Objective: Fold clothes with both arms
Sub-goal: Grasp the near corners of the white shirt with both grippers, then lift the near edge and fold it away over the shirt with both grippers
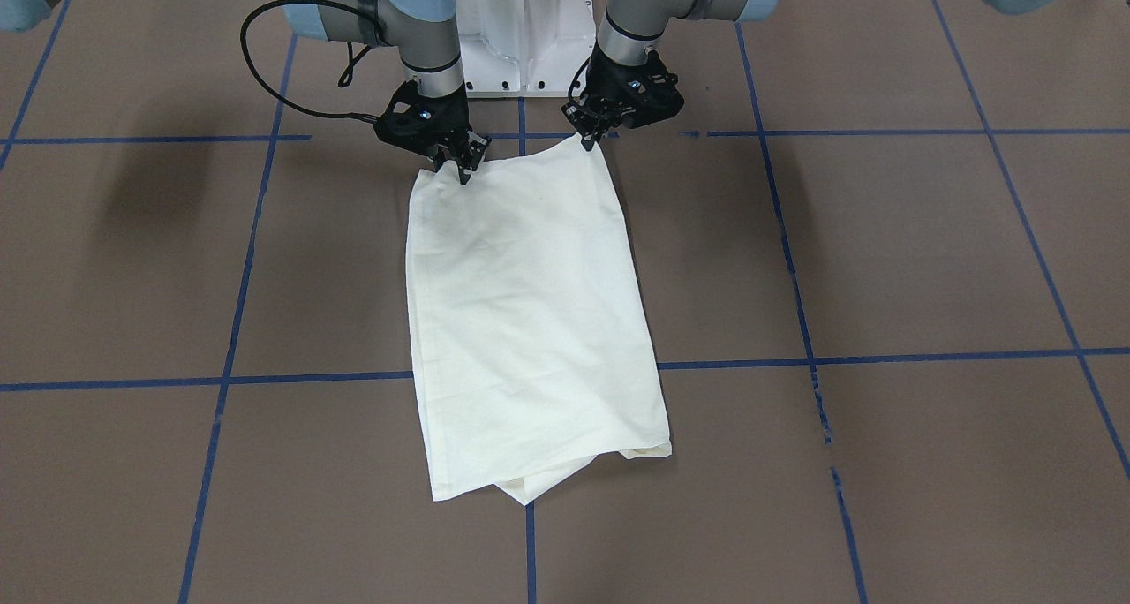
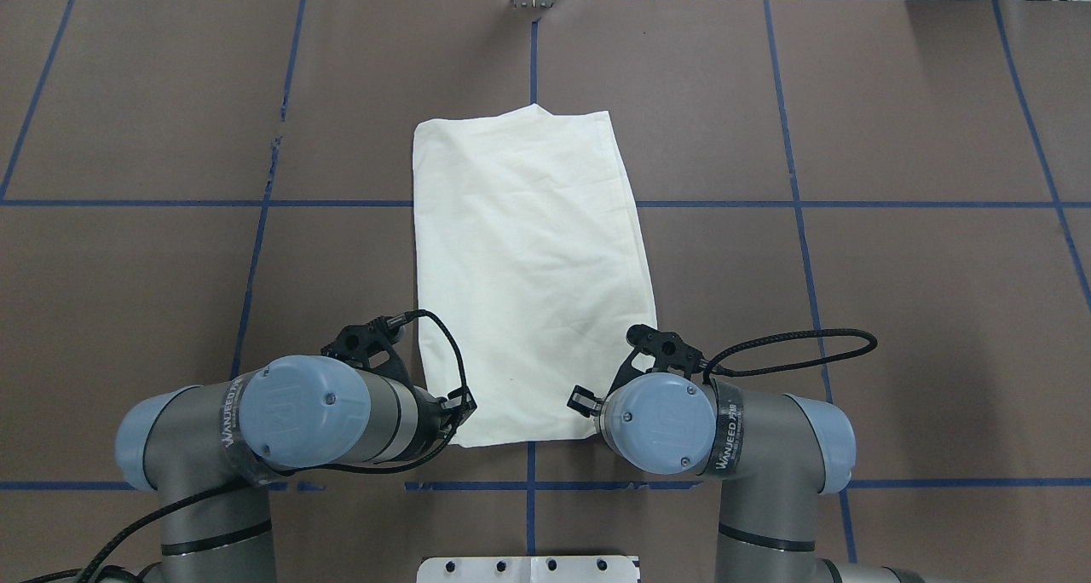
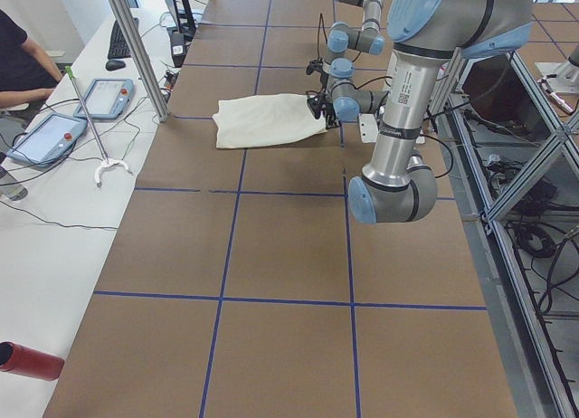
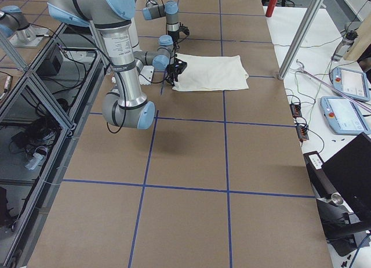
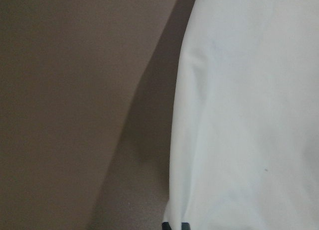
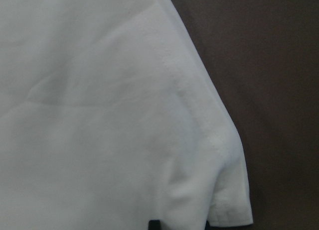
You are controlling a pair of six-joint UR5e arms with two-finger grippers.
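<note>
The clothes are one cream shirt (image 1: 530,321), folded into a long rectangle with its plain side up, at mid-table (image 2: 528,259). No print shows. My left gripper (image 1: 588,139) is shut on the shirt's near corner on its side, which rises to a small peak. My right gripper (image 1: 462,173) is closing on the other near corner. In the left wrist view the cloth (image 5: 249,115) fills the right half, with dark fingertips (image 5: 174,225) at the bottom edge. The right wrist view shows the hemmed corner (image 6: 224,190) close up. From overhead, both wrists partly hide the fingers.
The white pedestal base (image 1: 521,39) stands just behind the grippers. Blue tape lines (image 1: 229,379) grid the brown table. A seated person (image 3: 18,56), teach pendants (image 3: 45,137) and a metal post (image 3: 136,47) are beyond the far edge. A red cylinder (image 3: 27,359) lies there too.
</note>
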